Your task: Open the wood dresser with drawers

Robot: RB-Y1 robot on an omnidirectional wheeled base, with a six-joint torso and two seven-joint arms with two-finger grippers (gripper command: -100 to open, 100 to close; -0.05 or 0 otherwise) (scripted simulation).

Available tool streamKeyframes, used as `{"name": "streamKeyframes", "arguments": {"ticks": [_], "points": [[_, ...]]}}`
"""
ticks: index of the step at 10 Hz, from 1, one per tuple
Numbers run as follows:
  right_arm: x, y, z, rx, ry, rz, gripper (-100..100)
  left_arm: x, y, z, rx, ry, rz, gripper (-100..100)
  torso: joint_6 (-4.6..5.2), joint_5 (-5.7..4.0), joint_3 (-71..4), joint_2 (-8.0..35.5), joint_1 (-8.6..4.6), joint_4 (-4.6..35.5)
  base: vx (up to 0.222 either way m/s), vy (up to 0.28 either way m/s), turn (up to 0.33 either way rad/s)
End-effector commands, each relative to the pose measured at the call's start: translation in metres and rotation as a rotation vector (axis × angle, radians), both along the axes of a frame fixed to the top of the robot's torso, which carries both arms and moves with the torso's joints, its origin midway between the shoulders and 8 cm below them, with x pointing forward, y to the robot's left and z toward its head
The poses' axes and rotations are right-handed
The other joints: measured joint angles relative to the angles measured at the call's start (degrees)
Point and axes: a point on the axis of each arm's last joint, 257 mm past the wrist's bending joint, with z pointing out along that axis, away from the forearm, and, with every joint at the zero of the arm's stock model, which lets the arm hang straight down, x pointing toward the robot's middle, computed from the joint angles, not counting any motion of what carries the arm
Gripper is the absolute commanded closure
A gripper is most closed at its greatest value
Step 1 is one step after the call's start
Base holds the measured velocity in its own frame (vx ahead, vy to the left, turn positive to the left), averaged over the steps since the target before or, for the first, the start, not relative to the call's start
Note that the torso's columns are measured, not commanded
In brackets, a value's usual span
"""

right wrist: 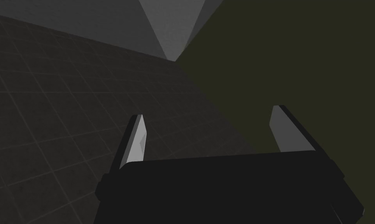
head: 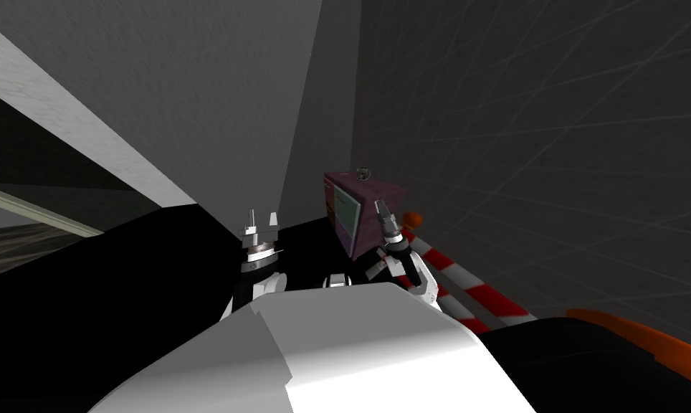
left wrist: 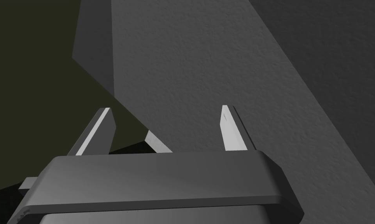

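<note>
While both arms reach forward, the dresser (head: 358,192) — a maroon box with a pale front — stands in the wall corner, close behind the right gripper (head: 381,209), whose fingers are spread and empty. Left gripper (head: 261,219) hangs apart — also released, gripping nothing.

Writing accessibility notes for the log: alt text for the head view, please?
A small maroon dresser stands in a dim grey corner ahead, with both arms raised toward it: the open left gripper apart to its left, the right gripper overlapping its right edge in the picture. A red-and-white striped bar lies to the right.
</note>
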Motion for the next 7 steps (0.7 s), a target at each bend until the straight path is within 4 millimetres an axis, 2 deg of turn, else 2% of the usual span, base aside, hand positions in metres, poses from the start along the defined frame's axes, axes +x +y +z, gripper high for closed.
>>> {"name": "streamKeyframes", "arguments": {"ticks": [1, 2, 3, 4, 5, 6, 7], "points": [[0.006, 0.024, -0.003, -0.135, -0.044, -0.003, -100, 0.0, 0.0, 0.0, 0.0, 0.0, 0.0, 0, 0.01, -0.03, -0.01, 0.0, -0.13, 0.0, 0.05, 0.077, 0.007], [0.006, 0.025, -0.004, -0.144, -0.046, -0.006, -100, 0.0, 0.0, 0.0, 0.0, 0.0, 0.0, 0, 0.0, -0.03, -0.03, -0.04, -0.09, -0.01, 0.049, 0.069, 0.004], [0.008, 0.04, -0.007, -0.227, -0.076, -0.007, -100, 0.0, 0.0, 0.0, 0.0, 0.0, 0.0, 0, 0.01, -0.02, -0.02, -0.03, -0.09, -0.02, 0.067, 0.096, 0.005], [0.008, 0.041, -0.008, -0.236, -0.078, -0.01, -100, 0.0, 0.0, 0.0, 0.0, 0.0, 0.0, 0, -0.01, 0.01, -0.06, -0.09, 0.03, -0.03, 0.058, 0.075, 0.001], [0.011, 0.054, -0.012, -0.318, -0.111, -0.011, -100, 0.0, 0.0, 0.0, 0.0, 0.0, 0.0, 0, 0.01, 0.0, -0.03, -0.03, -0.05, -0.02, 0.056, 0.092, 0.004], [0.011, 0.055, -0.013, -0.328, -0.114, -0.015, -100, 0.0, 0.0, 0.0, 0.0, 0.0, 0.0, 0, 0.0, 0.0, -0.02, -0.02, 0.0, -0.01, 0.054, 0.079, -0.001], [0.014, 0.068, -0.018, -0.408, -0.148, -0.017, -100, 0.0, 0.0, 0.0, 0.0, 0.0, 0.0, 0, 0.01, -0.01, 0.0, 0.0, -0.05, 0.0, 0.057, 0.106, 0.002]]}}
